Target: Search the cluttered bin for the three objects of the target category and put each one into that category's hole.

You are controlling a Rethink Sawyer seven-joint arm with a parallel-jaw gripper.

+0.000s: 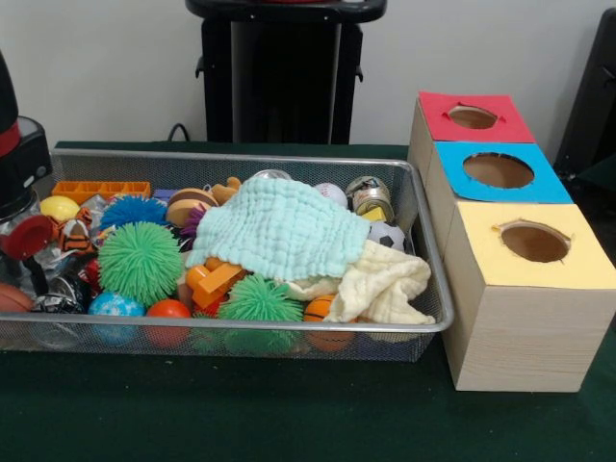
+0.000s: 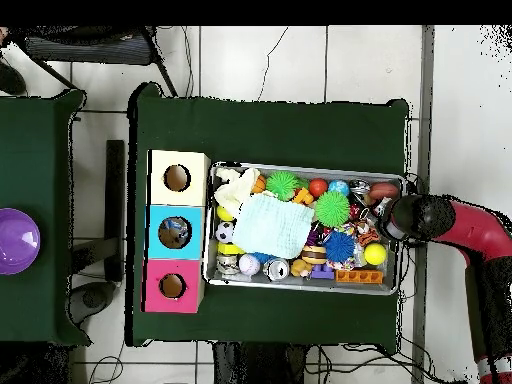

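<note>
From where I sat the bin (image 1: 423, 252) was still packed, two holes looked unfed — my hand (image 2: 386, 222) hovered at its end, grip unreadable.

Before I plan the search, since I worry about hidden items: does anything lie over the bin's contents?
Yes. A mint green cloth is draped over the middle of the bin, and a pale yellow cloth covers the end nearest the wooden boxes. Balls and toys beneath are partly hidden.
</note>
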